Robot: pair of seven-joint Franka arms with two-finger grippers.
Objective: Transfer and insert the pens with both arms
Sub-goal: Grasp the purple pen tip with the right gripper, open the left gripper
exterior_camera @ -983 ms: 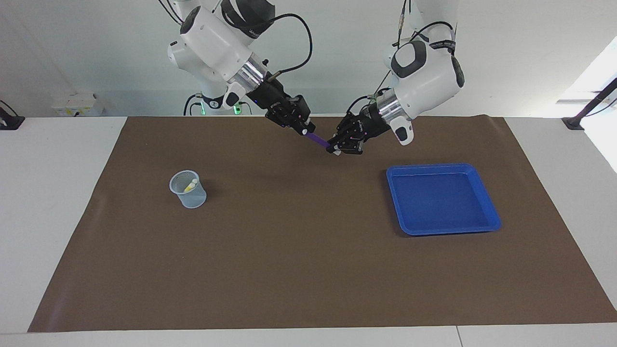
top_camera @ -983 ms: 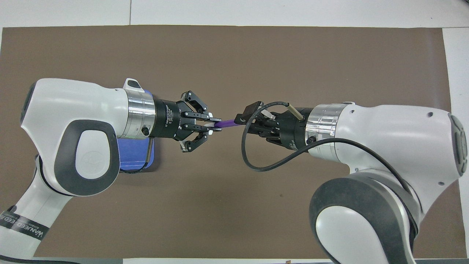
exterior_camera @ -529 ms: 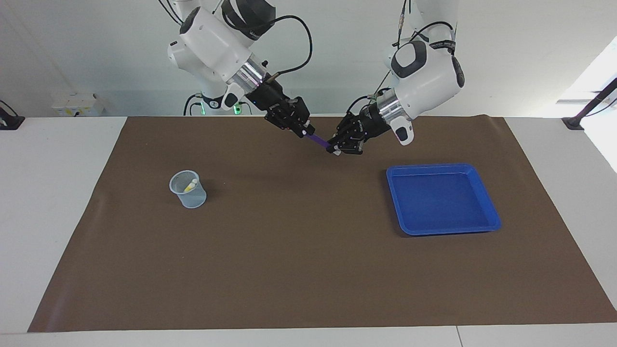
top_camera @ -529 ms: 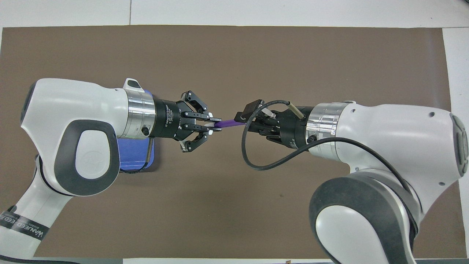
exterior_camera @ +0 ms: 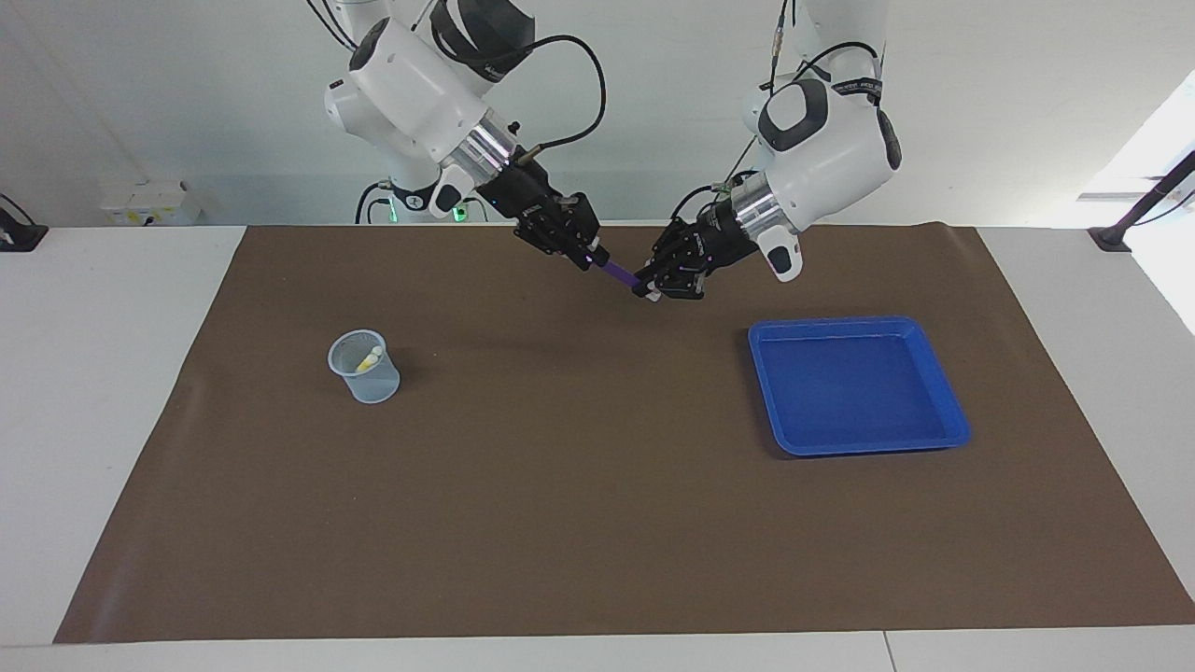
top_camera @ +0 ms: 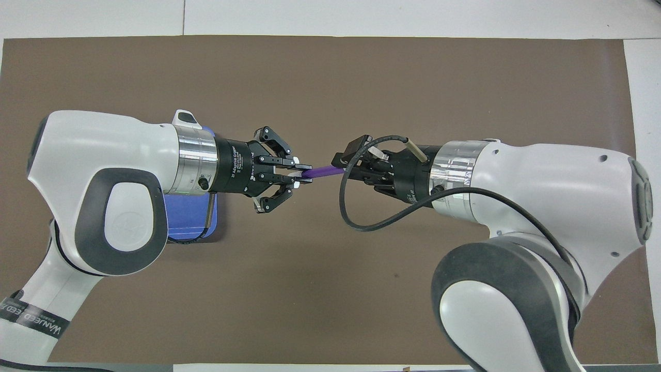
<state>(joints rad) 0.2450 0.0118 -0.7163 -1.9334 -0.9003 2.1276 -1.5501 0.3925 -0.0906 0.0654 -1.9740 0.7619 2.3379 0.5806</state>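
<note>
left gripper [top_camera: 302, 174]: clamped on purple pen [top_camera: 321, 173] | pen: in the air over the mat [exterior_camera: 597, 523], between both my grippers | right gripper [exterior_camera: 599, 259]: at the pen's other end (can't tell its grip) | yellow pen [exterior_camera: 368, 358]: in cup [exterior_camera: 363, 367] | tray [exterior_camera: 943, 392]: toward left arm's end

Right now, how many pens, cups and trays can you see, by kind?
Pens: 2, the purple pen held in the air between the left gripper and the right gripper, and the yellow pen in the clear cup
Cups: 1
Trays: 1, the blue tray
Total: 4
</note>
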